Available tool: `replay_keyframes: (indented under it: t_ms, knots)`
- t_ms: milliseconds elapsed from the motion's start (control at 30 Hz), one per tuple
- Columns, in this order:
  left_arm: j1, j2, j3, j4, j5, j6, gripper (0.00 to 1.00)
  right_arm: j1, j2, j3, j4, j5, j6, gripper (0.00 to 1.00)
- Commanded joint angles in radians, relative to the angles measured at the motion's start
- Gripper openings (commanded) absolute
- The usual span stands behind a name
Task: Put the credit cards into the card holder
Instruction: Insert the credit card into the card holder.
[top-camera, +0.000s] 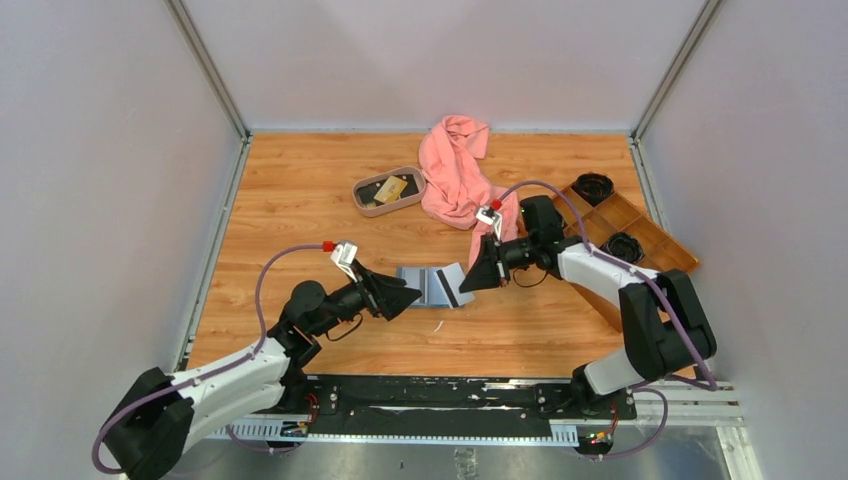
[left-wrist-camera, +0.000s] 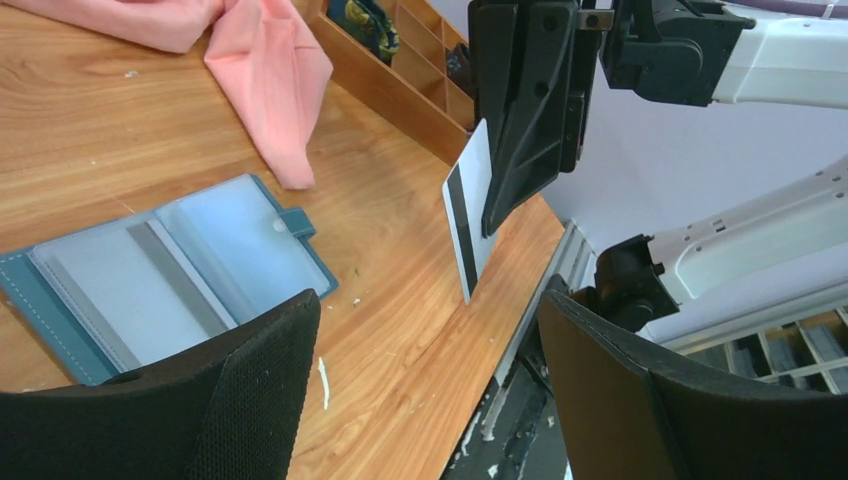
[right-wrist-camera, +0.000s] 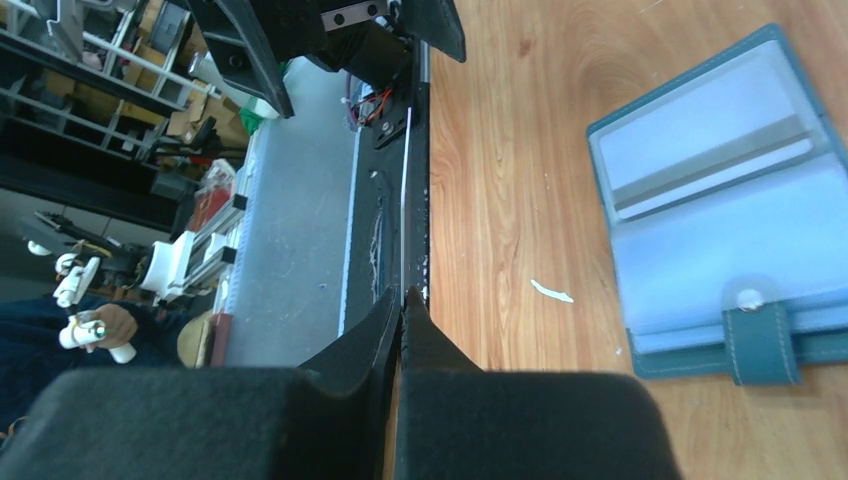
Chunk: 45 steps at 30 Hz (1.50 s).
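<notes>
Apparently one card pocketed already: right jaws clamp a white striped plastic card (left-wrist-camera: 468, 225) near the open teal-blue bifold card holder (left-wrist-camera: 170, 270), left jaws apart, empty.

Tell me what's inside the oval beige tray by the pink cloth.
The oval tray holds a yellowish-gold card lying on top of black cards. The gold card covers part of them, so how many black ones lie beneath cannot be counted.
</notes>
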Motion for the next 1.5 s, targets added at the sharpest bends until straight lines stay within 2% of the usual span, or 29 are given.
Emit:
replay_keyframes:
  t_ms: [0, 200, 367, 467, 700, 767, 833, 933, 1033, 1133, 1167, 1233, 1333, 1400, 1467]
  knots:
    - [-0.008, 0.102, 0.006, 0.189, -0.016, -0.028, 0.81, 0.045, 0.044, 0.043, 0.01, -0.048, 0.03, 0.0]
    - [-0.017, 0.256, 0.009, 0.353, 0.032, -0.072, 0.75, 0.064, 0.069, 0.06, -0.007, -0.067, 0.015, 0.0]
    - [-0.024, 0.395, 0.022, 0.551, 0.081, -0.131, 0.61, 0.074, 0.085, 0.07, -0.023, -0.07, -0.006, 0.0]
    - [-0.038, 0.489, 0.026, 0.654, 0.104, -0.168, 0.57, 0.074, 0.088, 0.081, -0.024, -0.073, -0.005, 0.0]
    - [-0.098, 0.607, 0.014, 0.803, 0.041, -0.197, 0.54, 0.071, 0.085, 0.099, -0.023, -0.084, 0.033, 0.0]
    - [-0.12, 0.629, 0.035, 0.805, 0.019, -0.194, 0.49, 0.071, 0.085, 0.101, -0.015, -0.088, 0.061, 0.0]
    - [-0.133, 0.644, 0.054, 0.807, 0.003, -0.194, 0.43, 0.069, 0.082, 0.099, 0.007, -0.089, 0.087, 0.0]
    - [-0.137, 0.654, 0.067, 0.808, -0.009, -0.192, 0.26, 0.065, 0.073, 0.097, 0.018, -0.091, 0.099, 0.0]
    - [-0.136, 0.662, 0.071, 0.808, -0.012, -0.187, 0.17, 0.065, 0.069, 0.094, 0.028, -0.098, 0.106, 0.0]
    - [-0.137, 0.681, 0.085, 0.811, 0.011, -0.177, 0.0, 0.068, 0.063, 0.092, 0.031, -0.11, 0.102, 0.0]
    - [-0.136, 0.689, 0.09, 0.81, 0.021, -0.172, 0.0, 0.07, 0.06, 0.092, 0.03, -0.116, 0.095, 0.0]
    - [-0.135, 0.694, 0.095, 0.798, 0.048, -0.156, 0.0, 0.074, 0.047, 0.102, -0.006, -0.121, 0.056, 0.13]
    - [-0.116, 0.662, 0.1, 0.713, 0.115, -0.131, 0.0, 0.066, 0.011, 0.145, -0.181, -0.081, -0.139, 0.42]
    - [-0.095, 0.622, 0.103, 0.637, 0.181, -0.114, 0.0, 0.06, -0.014, 0.159, -0.265, -0.044, -0.221, 0.51]
    - [-0.074, 0.566, 0.113, 0.516, 0.247, -0.081, 0.0, 0.05, -0.036, 0.161, -0.29, -0.025, -0.248, 0.54]
